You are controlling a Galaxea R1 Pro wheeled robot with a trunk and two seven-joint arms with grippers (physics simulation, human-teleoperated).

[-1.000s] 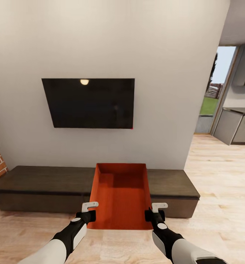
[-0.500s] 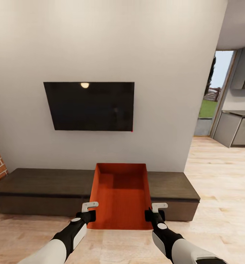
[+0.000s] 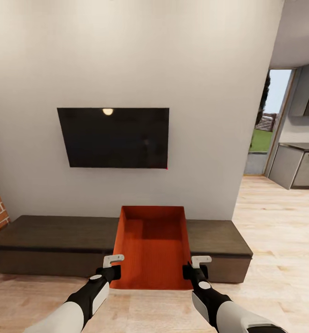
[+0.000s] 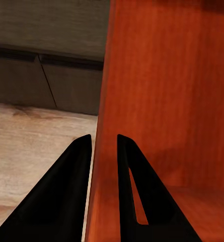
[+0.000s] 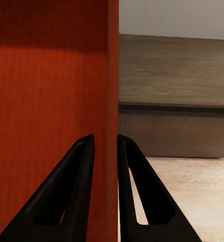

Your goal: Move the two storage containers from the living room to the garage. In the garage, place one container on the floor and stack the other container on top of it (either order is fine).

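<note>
My storage container (image 3: 153,247) is orange-red, finely ribbed inside. Beyond it: dark brown tabletop (image 3: 52,233), black TV (image 3: 114,137), pale wall (image 3: 136,51), light wood-plank floor (image 3: 279,231).

Even, soft light fills the room; a round lamp glare sits on the TV (image 3: 114,138) (daylight glows through the far doorway (image 3: 267,121)), wrist views slightly blurred.

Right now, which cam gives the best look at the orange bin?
Head view: the whole storage container shows, open top and floor, held at its near corners by the left gripper and right gripper. The wrist views show a single orange side wall each, pinched between black fingers.
</note>
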